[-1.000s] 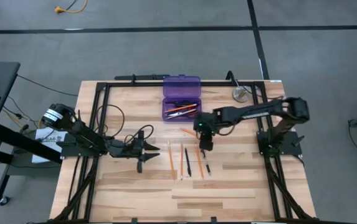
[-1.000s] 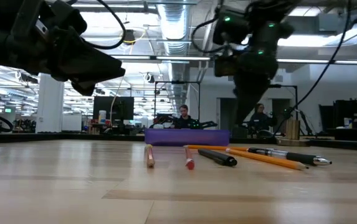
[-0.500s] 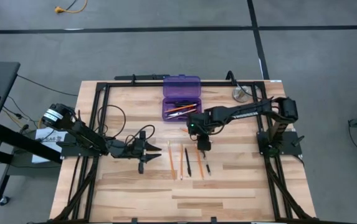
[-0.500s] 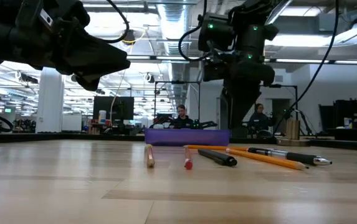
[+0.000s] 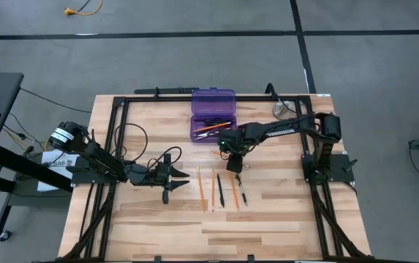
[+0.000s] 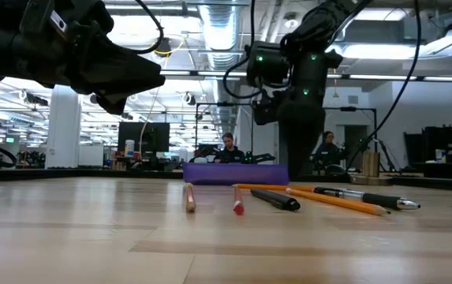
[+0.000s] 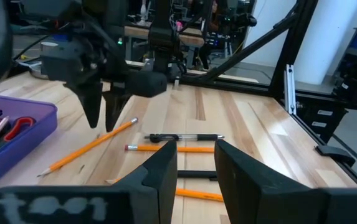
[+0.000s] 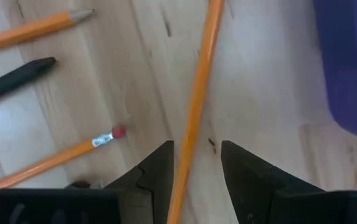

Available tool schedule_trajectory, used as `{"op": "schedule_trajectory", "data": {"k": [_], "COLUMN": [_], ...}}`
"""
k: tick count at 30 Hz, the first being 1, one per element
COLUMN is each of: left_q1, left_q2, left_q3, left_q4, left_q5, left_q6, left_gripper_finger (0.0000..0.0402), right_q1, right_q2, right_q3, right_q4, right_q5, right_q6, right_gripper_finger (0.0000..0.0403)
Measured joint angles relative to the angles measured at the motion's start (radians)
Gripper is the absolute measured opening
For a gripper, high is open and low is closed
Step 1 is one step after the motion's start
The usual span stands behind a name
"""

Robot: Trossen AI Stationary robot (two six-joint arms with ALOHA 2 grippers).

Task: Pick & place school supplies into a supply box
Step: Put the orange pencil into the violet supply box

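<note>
The right gripper (image 5: 232, 162) has slid leftward toward the translucent purple plastic pencil case (image 5: 213, 115) — its jaws still part open, straddling a thin orange pencil (image 8: 194, 118) lying on the wooden surface (image 5: 267, 212). The left gripper (image 5: 171, 175) stays parked, jaws parted.

No legible text anywhere.

A white label (image 5: 58, 160) beside the left arm's base carries dark print, too small to read; the pencils and pens show no readable marks in any view.
</note>
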Motion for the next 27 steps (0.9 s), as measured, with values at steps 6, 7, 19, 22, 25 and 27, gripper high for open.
{"op": "schedule_trajectory", "data": {"k": [6,7,19,22,25,27], "left_q1": [0.0,0.0,0.0,0.0,0.0,0.0], "left_q2": [0.0,0.0,0.0,0.0,0.0,0.0], "left_q3": [0.0,0.0,0.0,0.0,0.0,0.0], "left_q4": [-0.001,-0.001,-0.002,-0.002,-0.002,-0.002], "left_q5": [0.0,0.0,0.0,0.0,0.0,0.0], "left_q6": [0.0,0.0,0.001,0.001,0.001,0.001], "left_gripper_finger": [0.0096,0.0096,0.0096,0.0096,0.0096,0.0096], "right_q1": [0.001,0.001,-0.004,-0.004,-0.003,-0.003], "right_q2": [0.006,0.006,0.006,0.005,0.005,0.005], "right_q3": [0.0,0.0,0.0,0.0,0.0,0.0], "right_q4": [0.027,0.029,0.032,0.034,0.044,0.044], "right_q5": [0.0,0.0,-0.002,-0.003,-0.003,-0.003], "right_q6": [-0.005,-0.005,-0.032,-0.032,-0.031,-0.031], "right_gripper_finger": [0.0126,0.0126,0.0126,0.0126,0.0126,0.0126]}}
